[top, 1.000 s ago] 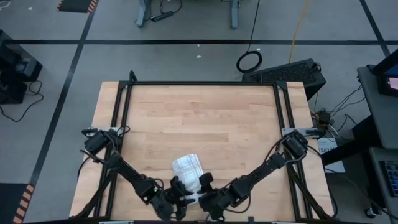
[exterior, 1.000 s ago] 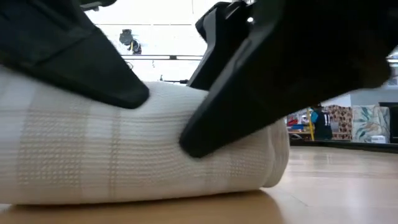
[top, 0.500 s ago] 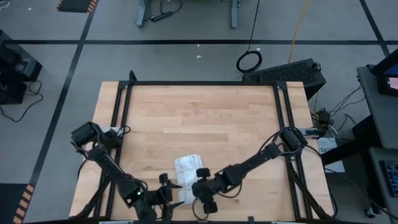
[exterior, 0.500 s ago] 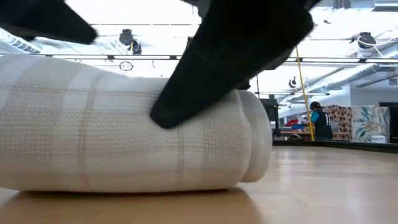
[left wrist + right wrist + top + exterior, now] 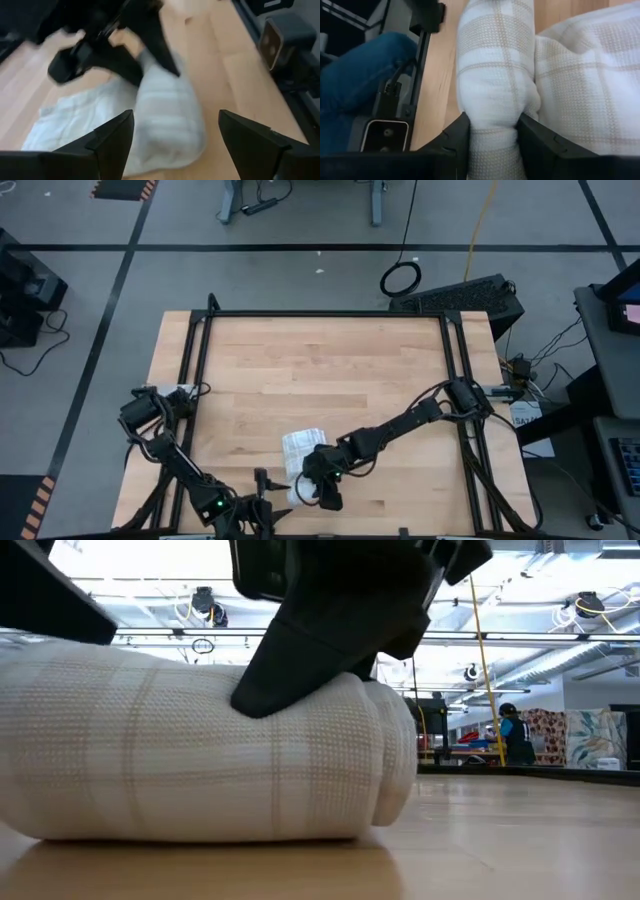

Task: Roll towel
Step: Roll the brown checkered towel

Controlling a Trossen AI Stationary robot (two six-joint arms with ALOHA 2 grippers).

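Wooden table (image 5: 330, 370), towel (image 5: 300, 450) mostly rolled, flat tail left to wind. Right pincer (image 5: 492, 135) pinches the roll; left pincer (image 5: 175, 145) hangs released beside it.

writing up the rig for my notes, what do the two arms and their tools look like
Both arms are dark, slim and jointed, with black cables looping near their bases. The left arm carries a small green light near its wrist. The left tool has two broad, flat, matte black fingers; the right tool has the same dark, angular fingers.
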